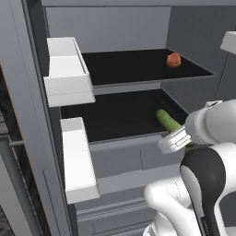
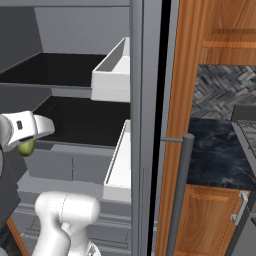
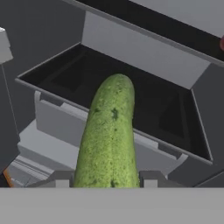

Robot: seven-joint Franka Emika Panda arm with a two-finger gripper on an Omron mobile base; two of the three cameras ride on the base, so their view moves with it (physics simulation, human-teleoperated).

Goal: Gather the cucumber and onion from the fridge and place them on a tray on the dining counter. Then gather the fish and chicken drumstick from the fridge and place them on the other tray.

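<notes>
1. The cucumber (image 3: 109,135), a dark green oblong with rounded ends, is seen in the hand view projecting lengthwise from between the two fingertips; in the left base view its free end (image 1: 167,120) lies at the front edge of the lower black shelf (image 1: 115,115), at the right side.
2. The gripper (image 3: 105,179) is clenched on the cucumber near one end, the jaws set across its width at a partial opening.
3. The cucumber is judged stiff, fairly light and bumpy-skinned; a hold nearer its middle would be expected to resist tilting better than the present end hold, from which the long free part may droop or slip.
4. The onion (image 1: 174,60), a reddish-orange ball, rests on the upper shelf (image 1: 138,64), toward its back right, well apart from the cucumber.
5. The fridge (image 1: 27,115) stands open; white door bins (image 1: 69,73) are carried on its left door, and others (image 2: 112,75) on its right.
</notes>
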